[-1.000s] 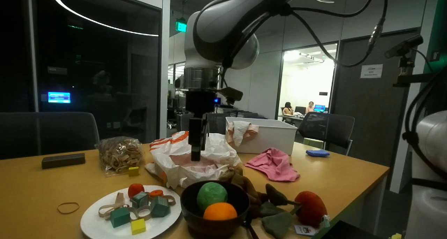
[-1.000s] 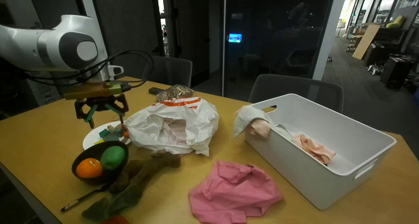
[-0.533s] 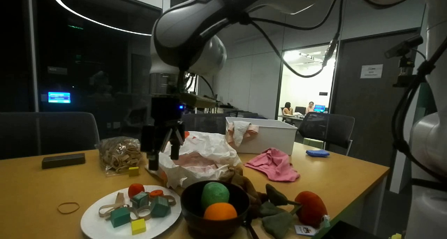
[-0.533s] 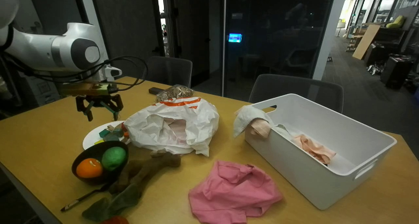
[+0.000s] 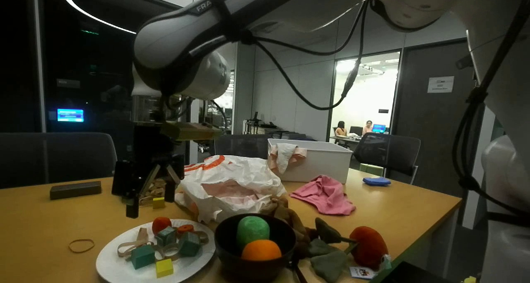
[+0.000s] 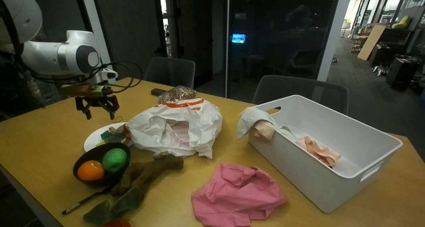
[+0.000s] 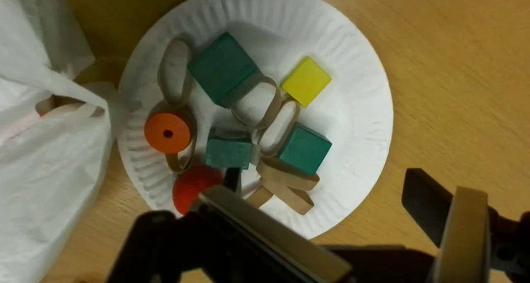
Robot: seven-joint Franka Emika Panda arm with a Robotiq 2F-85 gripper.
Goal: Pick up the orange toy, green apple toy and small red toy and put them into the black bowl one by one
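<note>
One orange (image 6: 90, 170) and one green apple (image 6: 115, 160) sit in the black bowl (image 6: 90, 155), near the lower-left edge of the table (image 6: 33, 144) in an exterior view. One red toy (image 7: 193, 187) rests on the plate (image 7: 360, 121) with three green blocks (image 7: 222, 65), one yellow block (image 7: 306, 81) and one orange disc (image 7: 159, 130). The tool (image 5: 151, 207), jaws parted, hangs above the table near the plate; one white bin (image 6: 295, 170) stands by the right corner.
</note>
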